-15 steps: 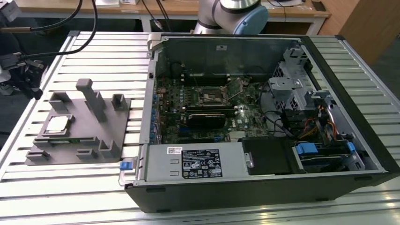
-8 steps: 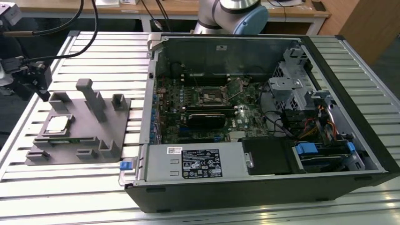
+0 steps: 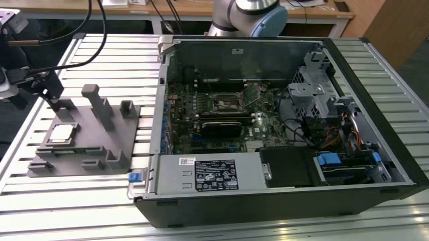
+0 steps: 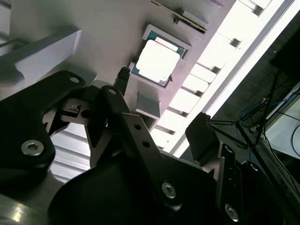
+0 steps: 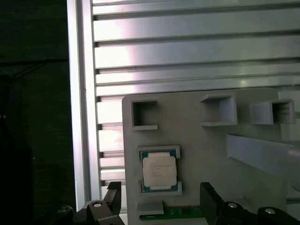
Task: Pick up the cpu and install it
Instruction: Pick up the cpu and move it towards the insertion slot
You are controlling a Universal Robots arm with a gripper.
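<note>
Lying flat in a bracketed pocket of the gray holder plate (image 5: 197, 126), at the exterior view's left, the cpu (image 5: 160, 169) is being shown silvery side up with a green rim. It is nearly square, without a clear long axis. The gripper (image 5: 161, 199) is being held spread above it, gripping nothing. Upright gray posts (image 3: 100, 108) are standing near, and the open computer case (image 3: 375, 100) is well apart.

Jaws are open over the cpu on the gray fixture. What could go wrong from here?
1. The cpu sits low in a pocket of the fixture, with raised tabs at two ends. The gripper, jaws open, may catch a tab or slip off the thin rim.
2. A green board lies just beside the pocket, so a jaw might strike it.
3. Tall posts stand close by, and the arm may clip one.
</note>
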